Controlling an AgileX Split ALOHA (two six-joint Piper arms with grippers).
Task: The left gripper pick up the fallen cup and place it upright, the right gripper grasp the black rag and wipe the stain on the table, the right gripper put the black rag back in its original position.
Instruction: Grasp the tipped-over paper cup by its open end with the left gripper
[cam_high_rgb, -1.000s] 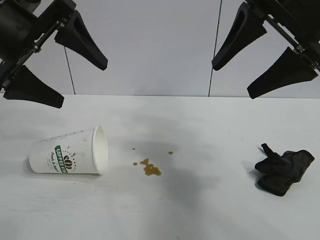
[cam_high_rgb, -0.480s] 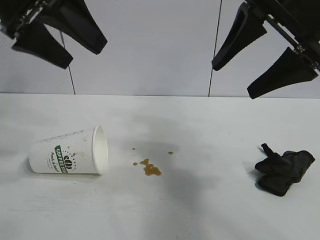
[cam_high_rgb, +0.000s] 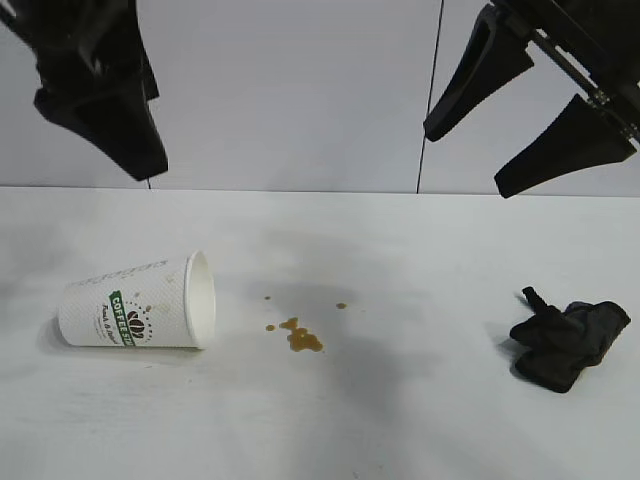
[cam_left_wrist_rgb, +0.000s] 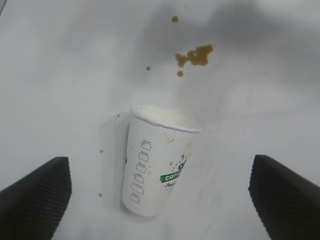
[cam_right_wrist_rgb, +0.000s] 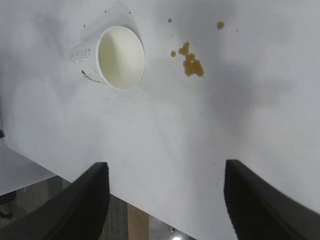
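Observation:
The white cup (cam_high_rgb: 130, 305) lies on its side at the left of the table (cam_high_rgb: 400, 240), mouth toward the brown stain (cam_high_rgb: 300, 338) at centre. High above the cup hangs my left gripper (cam_high_rgb: 140, 150), open. In the left wrist view its fingers stand wide on either side of the cup (cam_left_wrist_rgb: 150, 150), well above it, with the left gripper (cam_left_wrist_rgb: 159, 161) empty and the stain (cam_left_wrist_rgb: 192, 55) beyond. The black rag (cam_high_rgb: 568, 340) lies crumpled at the right. My right gripper (cam_high_rgb: 465, 162) hovers open and empty, high above and left of the rag.
A pale panelled wall (cam_high_rgb: 300, 90) stands behind the table. The right wrist view shows the cup's mouth (cam_right_wrist_rgb: 120, 57), the stain (cam_right_wrist_rgb: 191, 62) and the table's edge with floor (cam_right_wrist_rgb: 55, 195) beyond. Tiny brown specks (cam_left_wrist_rgb: 100, 150) lie beside the cup.
The left gripper has swung and turned at the upper left, so its fingers now line up one behind the other. Right arm, cup, rag and stain have not moved.

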